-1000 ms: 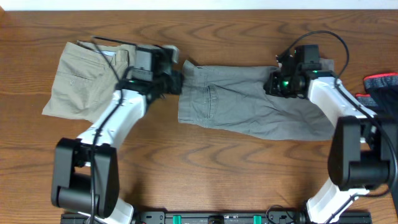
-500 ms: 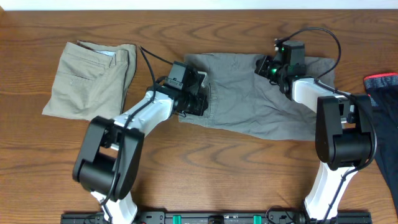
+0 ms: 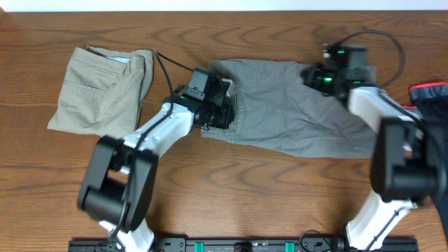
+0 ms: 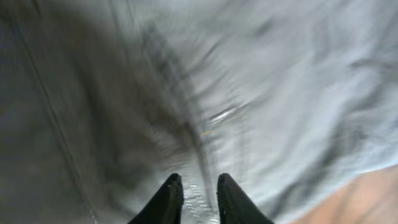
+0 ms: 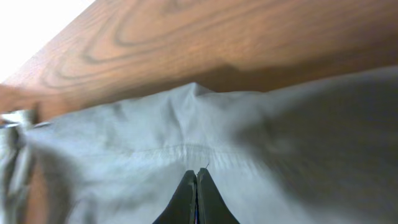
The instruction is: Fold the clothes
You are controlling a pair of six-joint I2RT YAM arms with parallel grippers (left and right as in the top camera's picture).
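The clothes, a pair of wrinkled grey shorts (image 3: 294, 119), lie spread flat across the middle of the table. My left gripper (image 3: 222, 115) hovers over their left end. In the left wrist view its fingers (image 4: 199, 182) stand a narrow gap apart over blurred grey cloth (image 4: 280, 74), and nothing is visibly pinched. My right gripper (image 3: 313, 77) sits at the shorts' far right edge. In the right wrist view its fingers (image 5: 196, 172) are pressed together, with the tips above the grey fabric (image 5: 124, 149) near a seam and no cloth seen between them.
Folded beige shorts (image 3: 101, 91) lie at the far left. A dark garment with a red band (image 3: 430, 94) pokes in at the right edge. Brown wooden tabletop (image 3: 245, 189) shows in front of the shorts, and the table's far edge runs just behind them.
The left gripper moved from the shorts' left edge to above the cloth, and its jaws have parted slightly. The right gripper moved away, then shifted right. The shorts' far edge lies further back.
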